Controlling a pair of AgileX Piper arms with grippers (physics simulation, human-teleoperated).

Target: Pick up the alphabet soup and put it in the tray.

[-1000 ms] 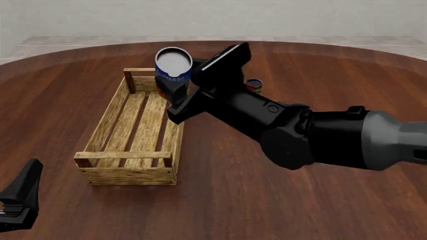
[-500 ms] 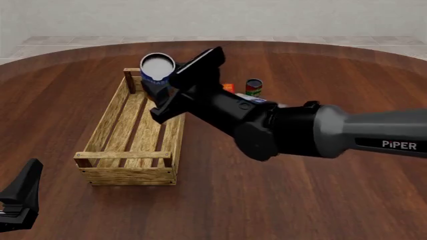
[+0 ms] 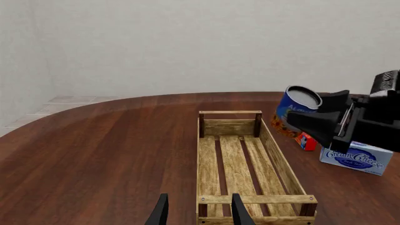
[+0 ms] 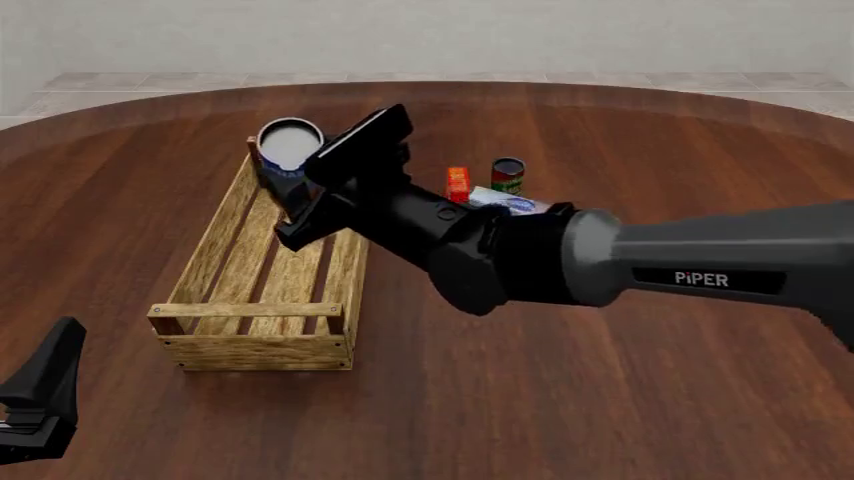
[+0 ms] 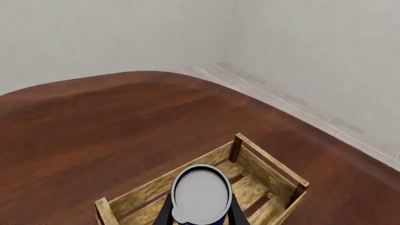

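alphabet soup [image 4: 286,150]: blue-labelled can, silver top, tilted, held above the tray's far end
tray [image 4: 227,262]: long light-wood slatted crate, empty

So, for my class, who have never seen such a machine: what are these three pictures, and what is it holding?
They are simulator renders of two robot arms at a round wooden table. One camera looks down from behind the arms; the other two ride on each wrist. The right gripper holds the alphabet soup, a blue can, above the far end of the tray, a long wooden crate. The left gripper waits, empty. Beside the crate stand a small red-and-green can, a small orange box and a cream cheese box.
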